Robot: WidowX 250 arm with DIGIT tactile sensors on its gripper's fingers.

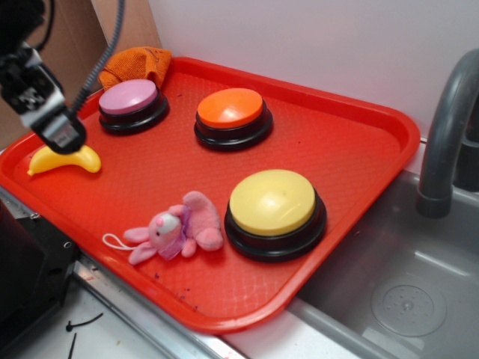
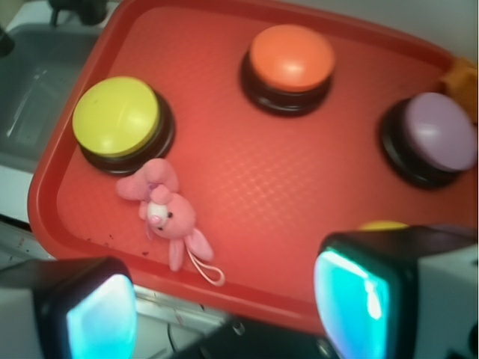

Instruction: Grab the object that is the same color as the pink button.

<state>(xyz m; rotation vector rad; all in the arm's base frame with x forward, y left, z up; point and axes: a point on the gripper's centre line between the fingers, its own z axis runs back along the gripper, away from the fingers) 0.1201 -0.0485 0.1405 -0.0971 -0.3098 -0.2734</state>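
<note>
Pink bunny (image 1: pixel 174 230) lies flat on the red tray (image 1: pixel 359 149), close to the tray's near rim; its white loop string (image 1: pixel 114 241) trails toward that rim; its feet touch or nearly touch the black base of the yellow button (image 1: pixel 274 212); open tray floor on its banana-facing side and toward the tray middle. Orange button (image 1: pixel 233 117) and pink button (image 1: pixel 132 104) sit well apart from it at the far side; orange cloth (image 1: pixel 136 62) bunched at the far corner behind the pink button; yellow banana (image 1: pixel 66 160) near the left rim. Tool (image 2: pixel 224 307) hovers over the banana end, well apart from the bunny; fingers (image 2: pixel 358 293) spread wide, nothing between them. Sink (image 1: pixel 404 292) runs along the tray's right rim; grey faucet (image 1: pixel 447 127) rises beyond it.
</note>
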